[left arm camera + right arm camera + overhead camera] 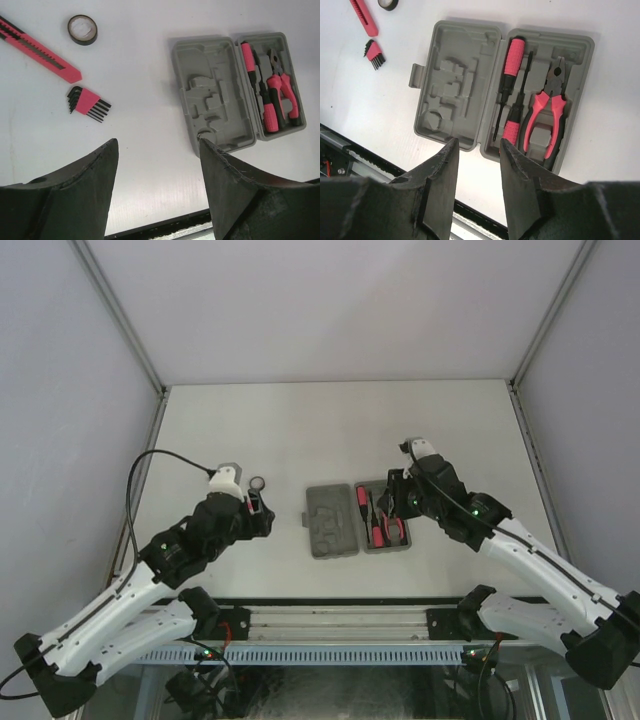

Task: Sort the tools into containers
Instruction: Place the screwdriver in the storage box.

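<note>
Two joined grey trays lie open at the table's middle. The left tray (325, 530) (210, 95) (455, 85) holds nothing. The right tray (385, 546) (286, 42) (580, 50) holds two red-handled screwdrivers (512, 57) (511, 127) and red-and-black pliers (550, 110) (285, 95). A small dark ring (257, 483) (82, 29), a red utility knife (40, 50) and a red hex key set (87, 103) lie on the table left of the trays. My left gripper (262, 512) (159, 145) is open and empty, left of the trays. My right gripper (398, 498) (479, 142) is open and empty above the right tray.
The table's near edge with a black strip and metal rail (330, 618) runs just below the trays. White walls with metal posts (150, 370) (525, 360) close the table's sides and back.
</note>
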Tool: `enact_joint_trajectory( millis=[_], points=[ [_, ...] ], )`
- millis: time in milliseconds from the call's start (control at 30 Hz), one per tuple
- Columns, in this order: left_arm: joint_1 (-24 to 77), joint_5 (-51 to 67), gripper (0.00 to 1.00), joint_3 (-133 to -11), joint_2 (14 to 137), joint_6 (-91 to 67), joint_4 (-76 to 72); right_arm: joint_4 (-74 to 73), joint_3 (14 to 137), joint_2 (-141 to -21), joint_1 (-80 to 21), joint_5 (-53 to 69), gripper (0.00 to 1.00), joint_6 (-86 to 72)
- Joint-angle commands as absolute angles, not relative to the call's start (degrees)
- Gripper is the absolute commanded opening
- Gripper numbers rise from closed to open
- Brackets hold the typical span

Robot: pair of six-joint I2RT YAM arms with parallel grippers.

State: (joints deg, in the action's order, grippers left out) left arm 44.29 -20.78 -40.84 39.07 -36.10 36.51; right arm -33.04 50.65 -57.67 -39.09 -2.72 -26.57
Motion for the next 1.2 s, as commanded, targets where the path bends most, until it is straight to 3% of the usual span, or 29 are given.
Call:
enact_joint_trajectory(
  millis=[0, 267, 633, 1167],
  points=[
    [41.5, -22.7, 0.70, -41.2, 38.6, -36.7, 37.2, -32.8, 49.8, -54.5, -38.1, -1.4, 0.38, -26.5],
    [33.7, -19.9, 0.71, -41.5, 37.4, -37.4, 39.3, -32.6, 47.4, -49.9, -36.7, -0.2, 0.48, -27.2],
    [22.3, -14.6, 0.72, -38.3, 41.0, -38.1, 37.4, -34.3, 47.4, -46.9, -34.8, 1.5, 0.49, -26.5],
    [17.5, -16.6, 0.71, -41.4, 58.0, -41.3, 31.5, -36.0, 42.5, -42.0, -34.3, 3.6, 0.49, -28.6]
  ],
)
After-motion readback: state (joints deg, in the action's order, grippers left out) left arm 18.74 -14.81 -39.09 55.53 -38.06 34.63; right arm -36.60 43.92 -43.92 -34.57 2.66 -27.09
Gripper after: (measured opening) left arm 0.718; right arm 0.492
